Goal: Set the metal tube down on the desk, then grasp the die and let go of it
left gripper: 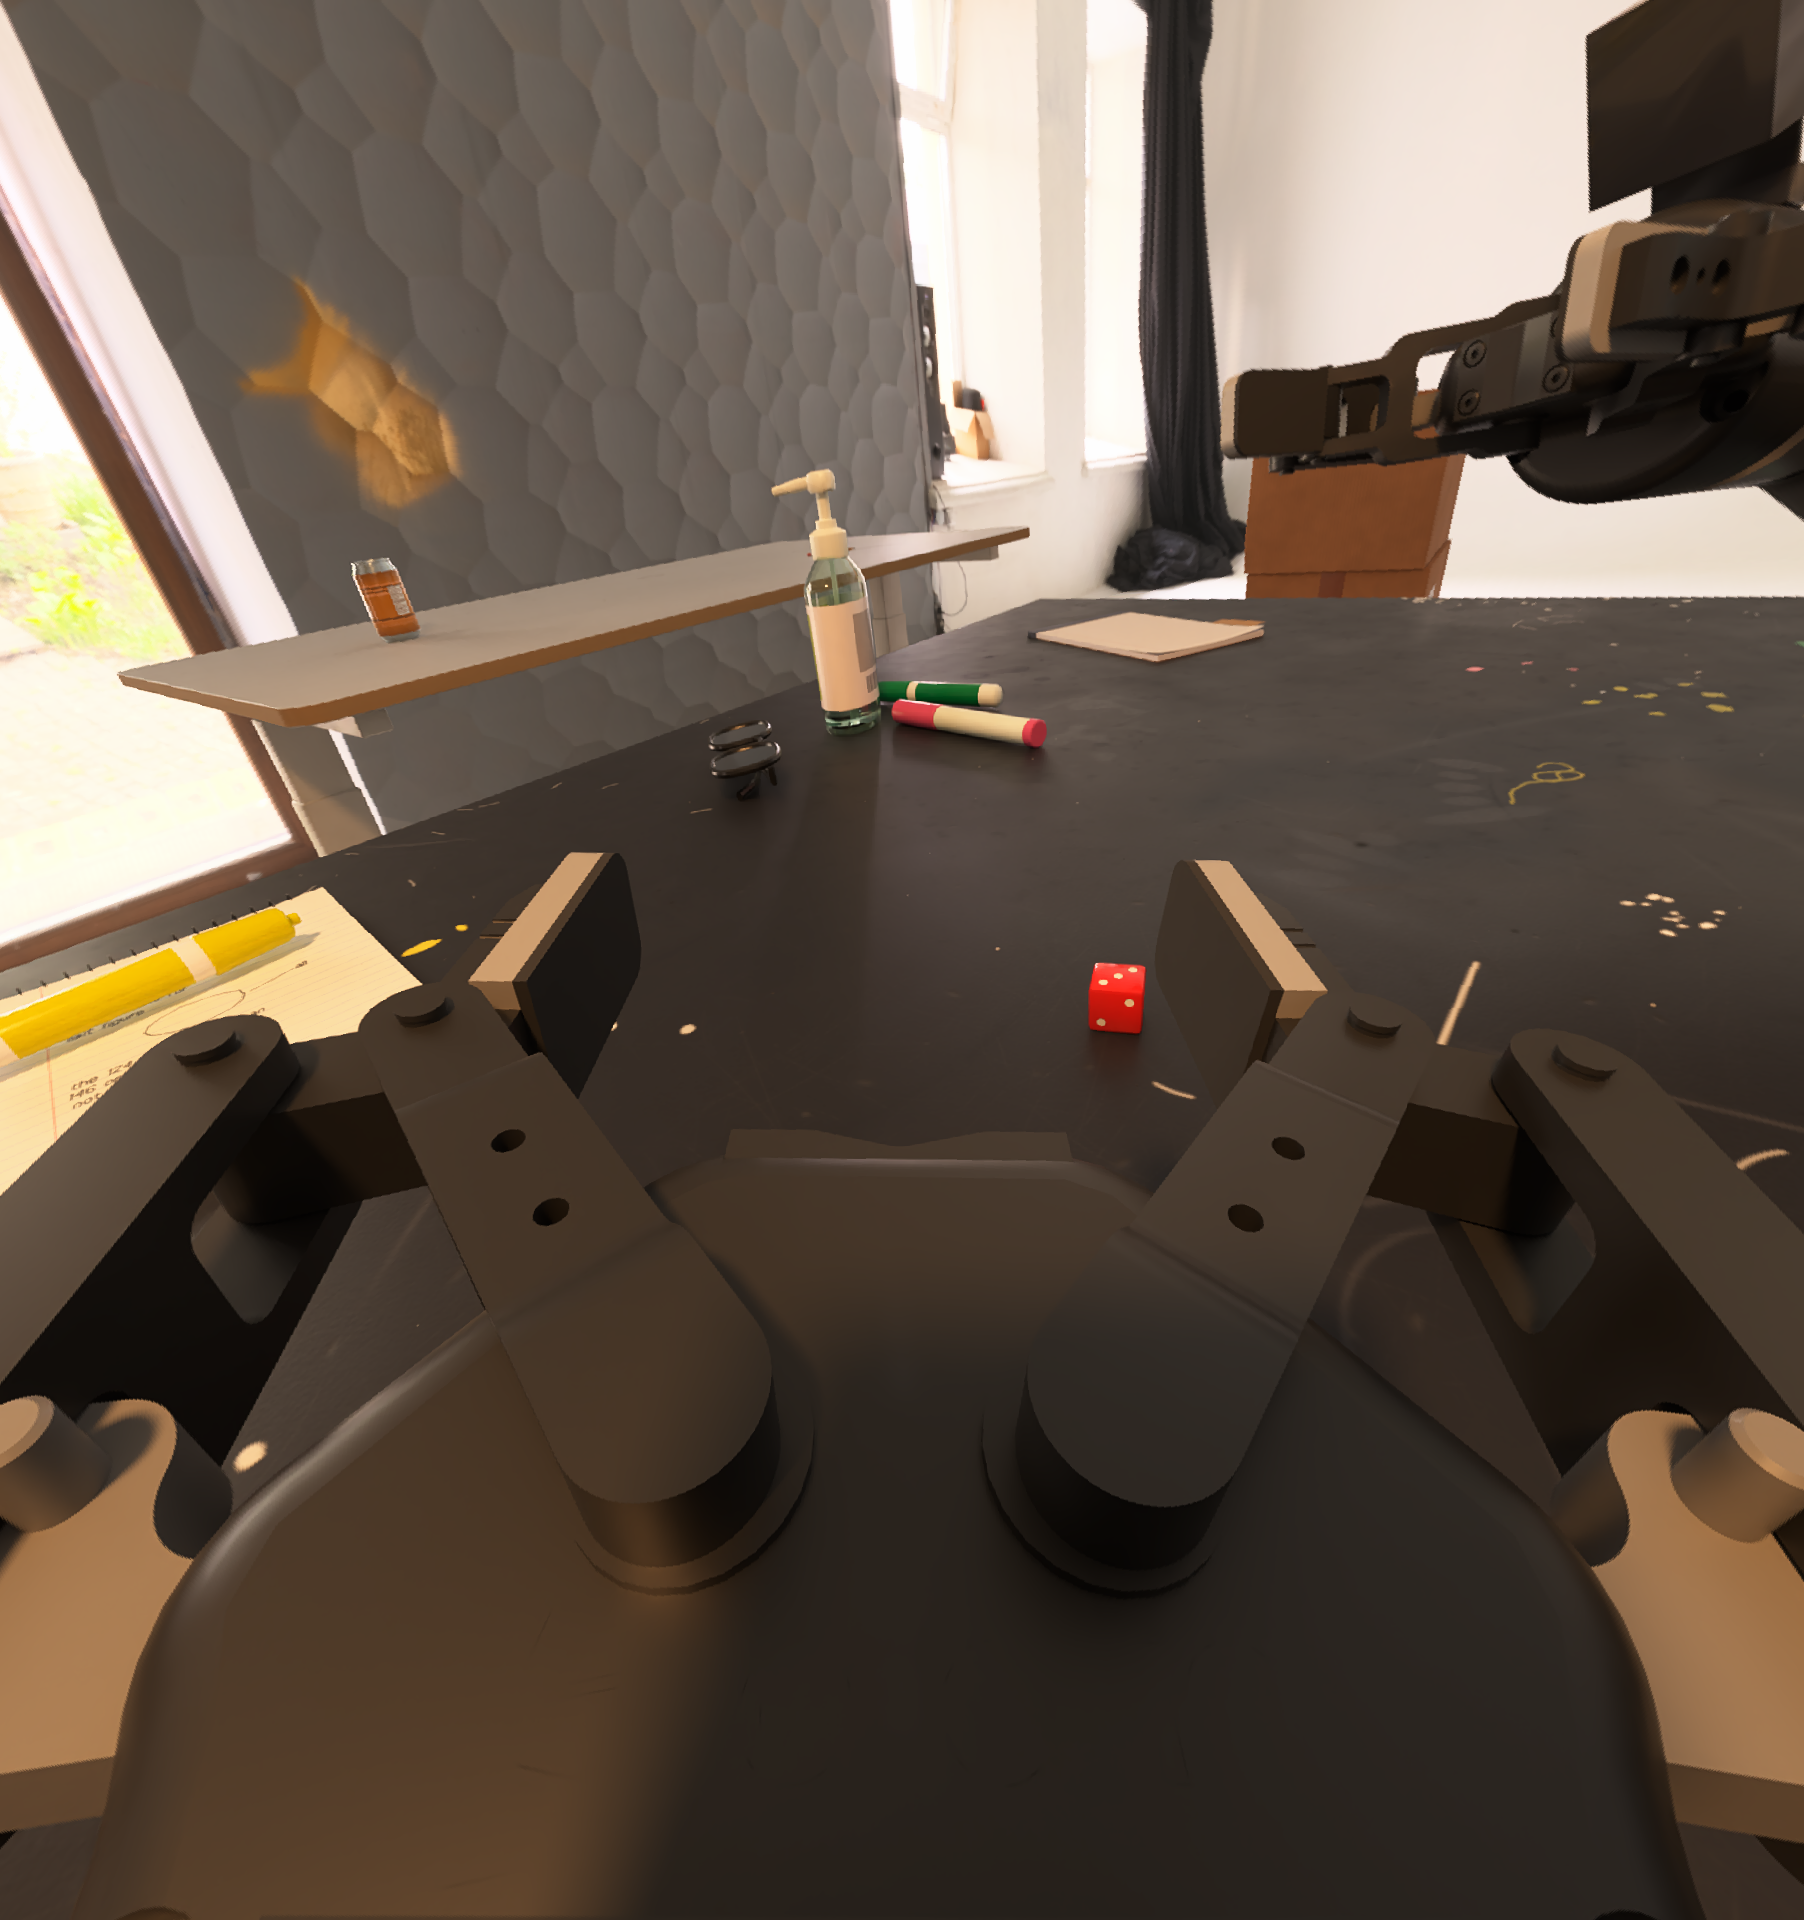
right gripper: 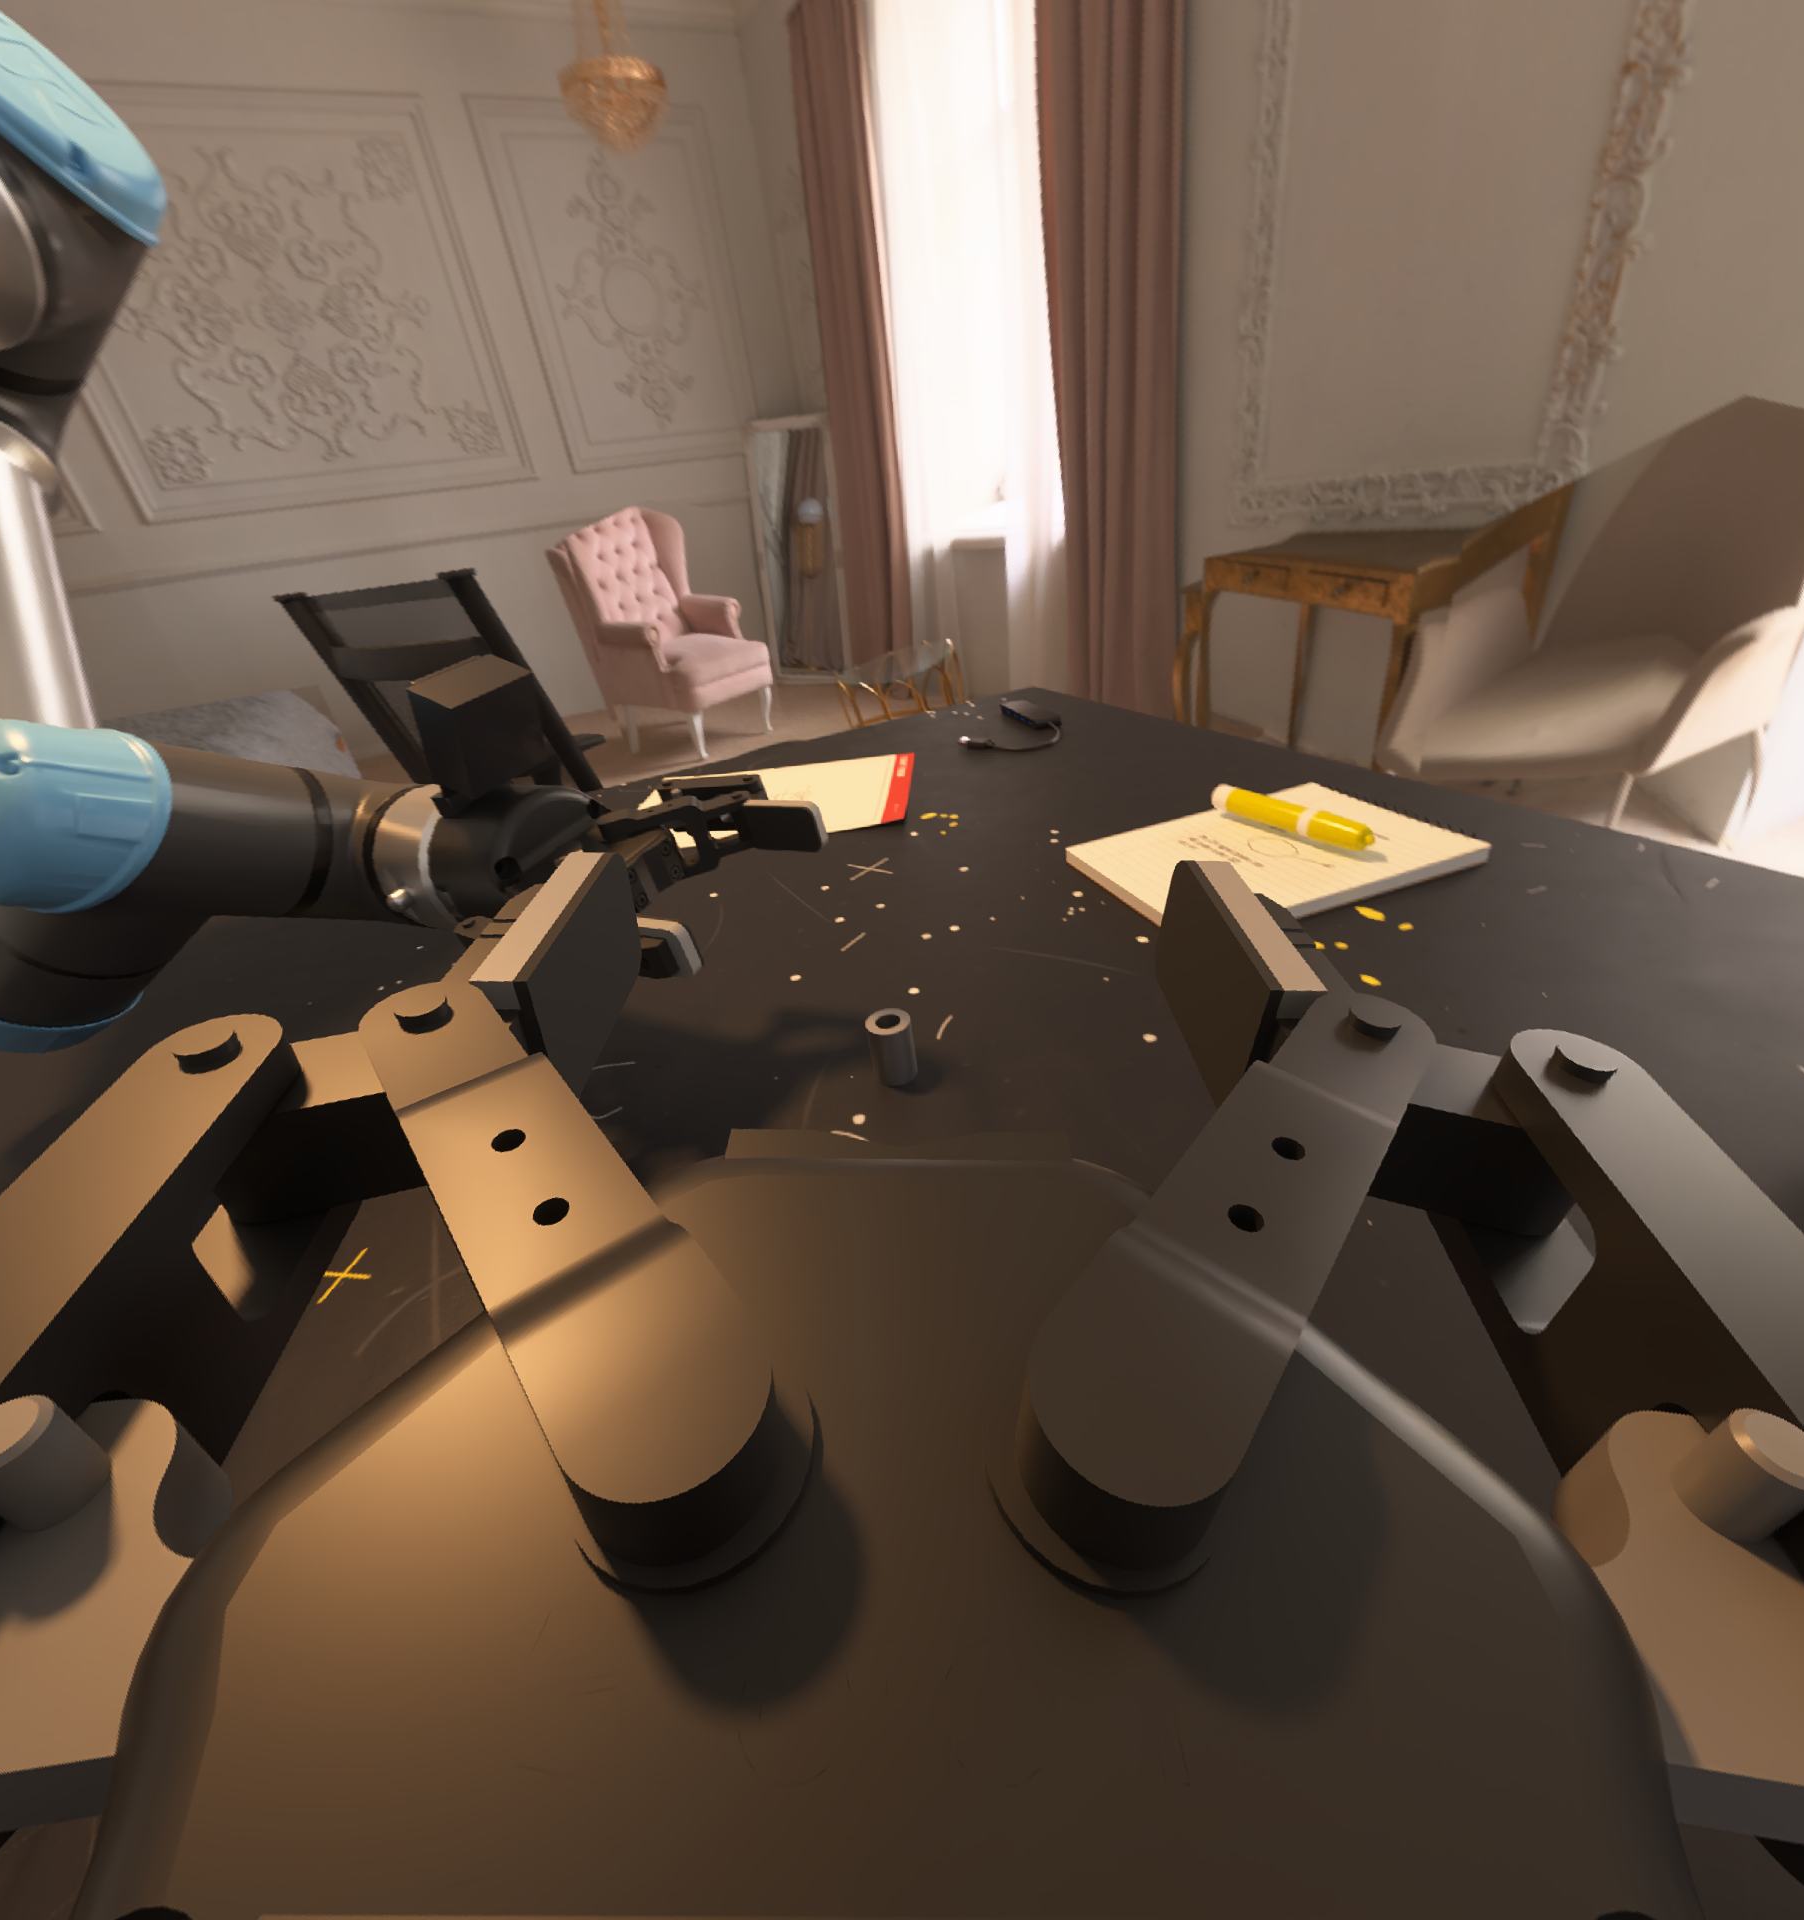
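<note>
A small red die (left gripper: pixel 1117 998) with pale dots rests on the dark desk (left gripper: pixel 1397 831), just inside the right finger of my left gripper (left gripper: pixel 893 935), which is open and empty above the desk. A short grey metal tube (right gripper: pixel 891 1044) stands upright on the desk in the right wrist view, between the fingers of my right gripper (right gripper: pixel 893 940), which is open and empty. The left gripper also shows in the right wrist view (right gripper: pixel 742 873), and the right gripper shows in the left wrist view (left gripper: pixel 1282 416), high at the upper right.
On the desk: a pump bottle (left gripper: pixel 841 634), green (left gripper: pixel 939 693) and red (left gripper: pixel 969 723) markers, glasses (left gripper: pixel 744 756), a tan notepad (left gripper: pixel 1147 634), a lined pad (right gripper: pixel 1282 862) with a yellow marker (right gripper: pixel 1293 816), a red-edged card (right gripper: pixel 856 790) and a small hub (right gripper: pixel 1028 714). A shelf with a can (left gripper: pixel 387 597) stands behind.
</note>
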